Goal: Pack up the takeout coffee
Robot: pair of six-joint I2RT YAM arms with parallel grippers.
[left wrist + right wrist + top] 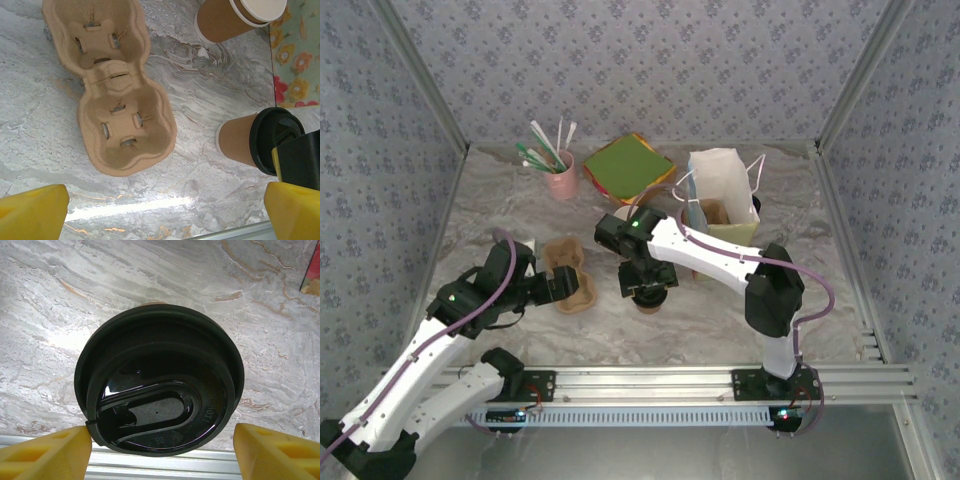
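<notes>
Takeout coffee [160, 390]: lidded paper cup, upright mid-tabletop [60, 300], near cup carrier [115, 90]. Probably light. The thin wall would crush and the slick lid might pop off, so take it gently at mid-wall.
Right hand [162, 452]: spread, straddling the lid, nothing clamped.
Left hand [165, 210]: fully spread, empty.

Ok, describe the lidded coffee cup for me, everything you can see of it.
The takeout coffee is a small brown paper cup with a round black plastic lid. The lid is glossy, with a raised rim and an oval sip recess. The cup stands upright on the marbled table, apart from the cardboard carrier and the unlidded cup. The right pincer hangs open over it, its yellow fingers either side of the lid; one looks to brush the rim.
</notes>
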